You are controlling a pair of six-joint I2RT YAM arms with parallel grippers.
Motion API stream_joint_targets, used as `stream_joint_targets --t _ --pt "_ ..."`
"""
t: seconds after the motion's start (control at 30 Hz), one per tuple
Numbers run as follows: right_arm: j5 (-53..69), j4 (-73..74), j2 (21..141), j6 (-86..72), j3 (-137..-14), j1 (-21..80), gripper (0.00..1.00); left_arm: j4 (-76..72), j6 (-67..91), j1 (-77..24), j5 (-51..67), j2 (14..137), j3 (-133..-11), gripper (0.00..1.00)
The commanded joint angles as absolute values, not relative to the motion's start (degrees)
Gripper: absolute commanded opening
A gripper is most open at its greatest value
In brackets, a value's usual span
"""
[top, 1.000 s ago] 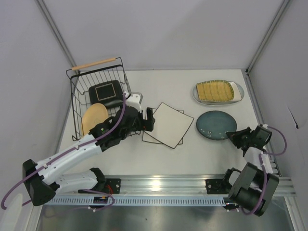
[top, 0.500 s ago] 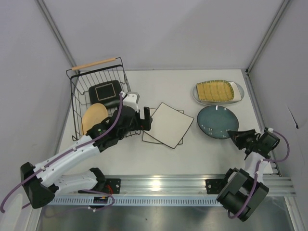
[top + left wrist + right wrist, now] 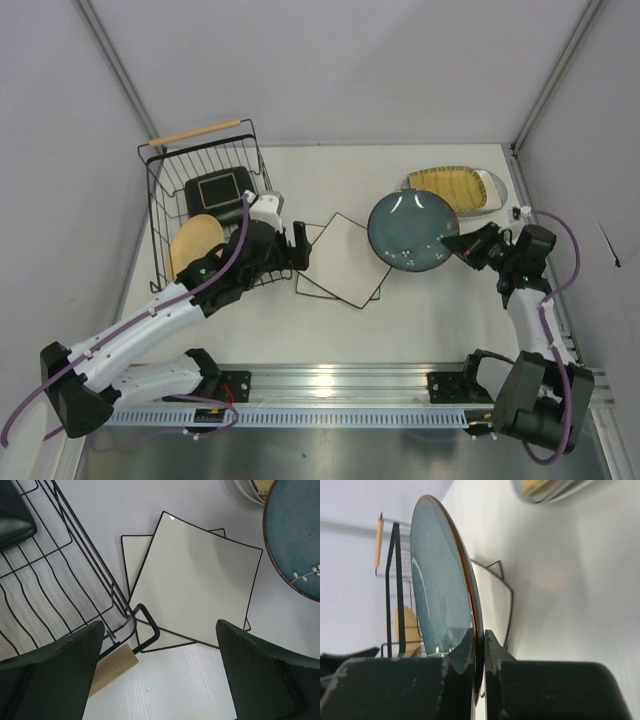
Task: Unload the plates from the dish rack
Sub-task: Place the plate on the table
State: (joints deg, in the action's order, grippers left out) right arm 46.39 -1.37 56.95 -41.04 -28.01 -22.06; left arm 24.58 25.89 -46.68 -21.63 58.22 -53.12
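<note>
The black wire dish rack (image 3: 160, 205) stands at the left and holds a black square plate (image 3: 222, 189) and a tan round plate (image 3: 195, 243). My left gripper (image 3: 300, 245) is open and empty, hovering by the rack's right corner; in the left wrist view (image 3: 160, 680) it is above the wooden handle (image 3: 112, 667) and two stacked white square plates (image 3: 200, 595). My right gripper (image 3: 462, 245) is shut on the rim of the dark teal round plate (image 3: 412, 230), held tilted above the table. The right wrist view shows the plate (image 3: 440, 580) clamped edge-on.
A mustard ribbed plate (image 3: 448, 186) lies on a grey oval plate (image 3: 492, 190) at the back right. The white square plates (image 3: 345, 262) lie mid-table, partly under the lifted teal plate. Grey walls close in the left, back and right sides.
My right gripper closed on the teal plate's rim and lifted it up and to the left, tilting it. My left gripper drew back a little toward the rack.
</note>
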Motion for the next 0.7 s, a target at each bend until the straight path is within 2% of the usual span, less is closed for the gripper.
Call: stream_joint_targets --t 0.0,0.23,0.43,0.67 --pt "46.94 -5.88 60.46 -39.02 -34.62 -15.31 0.0 23.47 25.93 -46.14 -21.62 56.43 -52.56 0.99" --pt "42.72 -15.2 73.02 -40.69 -35.42 -1.96 0.0 23.82 26.37 -45.53 -22.15 54.05 -51.24 1.0" --pt "41.4 -21.27 81.63 -42.36 -36.39 3.77 0.0 24.08 26.46 -45.26 -22.15 53.52 -50.71 1.0" --pt "38.41 -22.5 85.34 -42.28 -37.0 7.29 0.0 24.08 26.19 -44.83 -22.06 53.26 -50.71 1.0"
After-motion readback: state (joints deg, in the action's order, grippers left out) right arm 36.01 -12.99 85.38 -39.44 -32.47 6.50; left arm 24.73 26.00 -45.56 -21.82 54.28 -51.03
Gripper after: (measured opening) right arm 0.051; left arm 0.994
